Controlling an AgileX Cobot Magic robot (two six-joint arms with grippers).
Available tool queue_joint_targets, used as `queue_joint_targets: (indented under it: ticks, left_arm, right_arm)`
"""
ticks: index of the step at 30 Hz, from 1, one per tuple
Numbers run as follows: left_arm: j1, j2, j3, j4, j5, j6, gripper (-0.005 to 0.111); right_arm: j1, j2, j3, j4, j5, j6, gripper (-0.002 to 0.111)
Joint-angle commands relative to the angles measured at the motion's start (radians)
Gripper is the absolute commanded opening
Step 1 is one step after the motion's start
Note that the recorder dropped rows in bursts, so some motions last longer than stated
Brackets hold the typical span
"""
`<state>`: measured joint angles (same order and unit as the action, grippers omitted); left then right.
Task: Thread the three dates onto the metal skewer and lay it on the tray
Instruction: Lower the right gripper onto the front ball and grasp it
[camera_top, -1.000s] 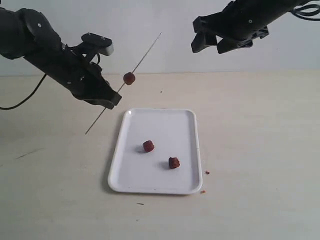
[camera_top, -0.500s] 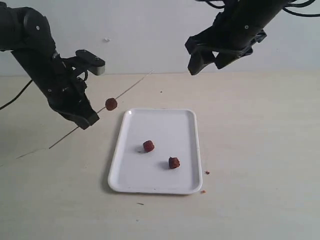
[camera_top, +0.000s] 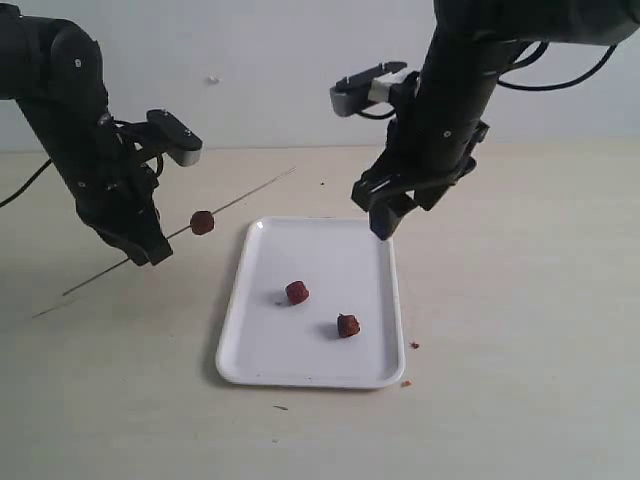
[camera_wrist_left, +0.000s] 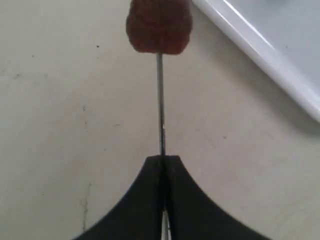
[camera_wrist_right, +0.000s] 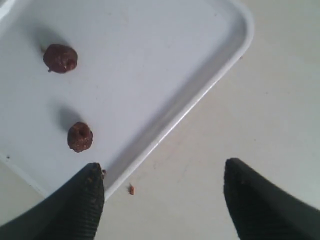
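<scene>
A thin, straight grey metal skewer (camera_top: 240, 199) is clenched between the shut fingers of the left gripper (camera_top: 150, 252). It is held tilted and clear of the pale beige tabletop (camera_top: 520, 330). In the exterior view the rod runs from eight o'clock up toward two o'clock. One small, wrinkled, reddish-brown date (camera_top: 202, 222) is threaded on it. This date sits a little beyond the gripper on the two-o'clock side and apart from the fingertips. The skewered date is seen at ten o'clock from the middle of the flat white rectangular tray (camera_top: 232, 335), just outside its rim.

Two loose dates of the same kind are left lying on the tray. One (camera_top: 297, 292) is near the middle, and the other (camera_top: 348, 325) is at four o'clock from the first, apart from it.

The right gripper (camera_top: 392, 212) is held above the tray at one o'clock from its middle. Its jaws are spread wide and nothing is grasped between them. In the right wrist view one finger (camera_wrist_right: 80, 205) is seen over the tray's rim and the other over bare tabletop. Small reddish crumbs (camera_top: 413, 345) are scattered on the tabletop just beside the rim, at four o'clock.
</scene>
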<state>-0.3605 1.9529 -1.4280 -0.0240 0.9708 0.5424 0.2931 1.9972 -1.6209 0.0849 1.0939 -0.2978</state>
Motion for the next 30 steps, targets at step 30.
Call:
queue_joint_targets:
  ticks: [30]
  left_arm:
    - [0.101,-0.026,-0.005,-0.067,-0.157,-0.049,0.0]
  right_arm:
    - [0.166,0.18,-0.001,-0.058,-0.084,0.455,0.064]
